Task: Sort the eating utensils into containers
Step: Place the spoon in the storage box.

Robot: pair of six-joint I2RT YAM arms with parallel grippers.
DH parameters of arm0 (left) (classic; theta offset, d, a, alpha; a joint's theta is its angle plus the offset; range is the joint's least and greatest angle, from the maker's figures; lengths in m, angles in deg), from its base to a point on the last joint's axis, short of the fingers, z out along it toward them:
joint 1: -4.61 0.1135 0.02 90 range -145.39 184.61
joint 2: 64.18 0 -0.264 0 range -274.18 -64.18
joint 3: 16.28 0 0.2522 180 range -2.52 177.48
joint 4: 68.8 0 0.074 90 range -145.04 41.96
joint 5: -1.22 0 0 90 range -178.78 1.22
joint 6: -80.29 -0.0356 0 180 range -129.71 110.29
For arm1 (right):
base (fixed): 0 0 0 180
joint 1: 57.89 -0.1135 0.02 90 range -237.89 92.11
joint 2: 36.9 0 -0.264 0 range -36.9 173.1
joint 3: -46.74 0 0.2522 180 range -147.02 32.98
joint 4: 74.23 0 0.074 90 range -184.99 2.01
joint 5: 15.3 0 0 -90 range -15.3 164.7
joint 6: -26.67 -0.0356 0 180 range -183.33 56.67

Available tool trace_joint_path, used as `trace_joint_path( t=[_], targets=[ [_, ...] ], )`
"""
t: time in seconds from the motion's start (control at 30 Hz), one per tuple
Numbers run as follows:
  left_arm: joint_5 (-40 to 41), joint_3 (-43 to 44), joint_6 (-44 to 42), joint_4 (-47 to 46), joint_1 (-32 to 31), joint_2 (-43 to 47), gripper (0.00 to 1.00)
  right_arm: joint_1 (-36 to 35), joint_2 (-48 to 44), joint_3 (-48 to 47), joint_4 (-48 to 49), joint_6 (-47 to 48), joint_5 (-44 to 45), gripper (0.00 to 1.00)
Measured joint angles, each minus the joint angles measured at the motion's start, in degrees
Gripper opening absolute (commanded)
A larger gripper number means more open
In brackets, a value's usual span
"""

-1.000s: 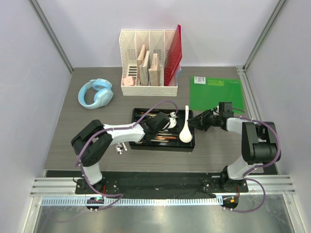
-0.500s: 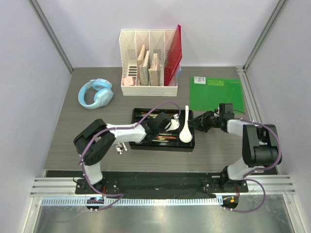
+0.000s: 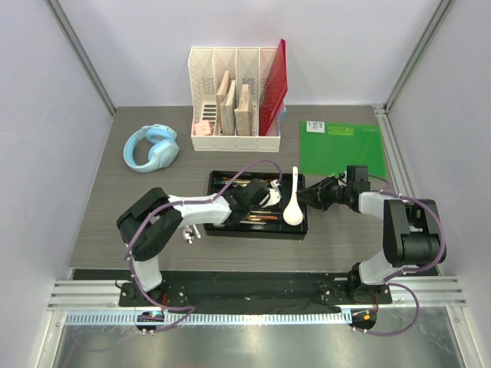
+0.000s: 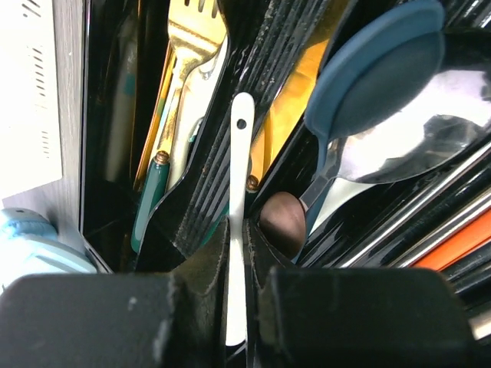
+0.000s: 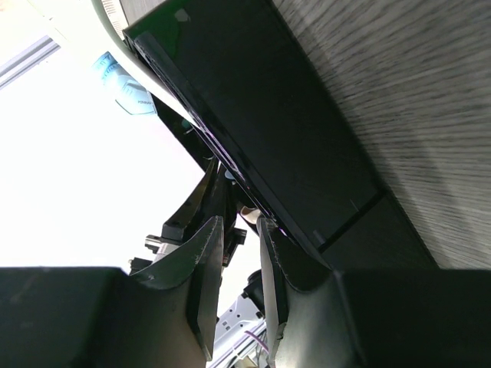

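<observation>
Where the left pincer (image 4: pixel 238 232) dips into the black cutlery tray (image 3: pixel 257 233), its jaws stand narrow. They close from both sides on the handle of a slender white spoon (image 4: pixel 242 146), which runs straight out ahead of the fingers (image 4: pixel 207 257) along a ribbed black divider (image 4: pixel 280 54).

Left of that handle, in the left wrist view, lie a gold fork (image 4: pixel 192 34) and a green-handled piece (image 4: pixel 148 203). Right of it lie a rounded dark brown end (image 4: pixel 279 218), a blue-grey spoon (image 4: pixel 380 73) and, partly under its bowl, a silver spoon (image 4: pixel 418 142). An orange strip (image 4: pixel 460 244) shows at the frame's right edge.

Seen from above, the left pincer sits inside the tray's outline, somewhat right of its middle. At the tray's right end is the right pincer (image 3: pixel 308 196), tips at the rim. The right wrist view shows a narrow gap between its jaws, but whether they pinch the rim cannot be told.

Just left of it a large white ceramic soup spoon (image 3: pixel 292 210) lies across the tray's right end, bowl near, handle pointing far.

The tray rests at the centre of the grey worktop (image 3: pixel 115 207), long side running left to right. Beyond it stands a white slotted file organizer (image 3: pixel 201 77) holding wooden boards (image 3: pixel 225 100) and a red folder (image 3: pixel 273 80). Pale blue headphones (image 3: pixel 151 147) lie far left, and a green sheet (image 3: pixel 340 147) lies far right.
</observation>
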Motion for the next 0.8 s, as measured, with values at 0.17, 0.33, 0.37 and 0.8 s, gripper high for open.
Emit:
trace_joint_path(
  t=[0.17,0.33,0.37,0.8],
  targets=[
    [0.7,0.0,0.9,0.2,0.1,0.0,0.20,0.0,-0.2,0.3,0.0,0.0,0.0,0.32],
    [1.0,-0.1,2.2,0.3,0.2,0.1,0.17,0.0,-0.3,0.5,0.4,0.0,-0.1,0.32],
    [1.0,-0.2,2.3,0.3,0.2,0.2,0.17,0.0,-0.3,0.5,0.5,0.0,-0.1,0.32],
    [-2.0,-2.6,3.3,0.8,0.2,3.7,0.00,0.0,-2.4,2.5,0.7,-0.2,0.1,0.33]
  ],
)
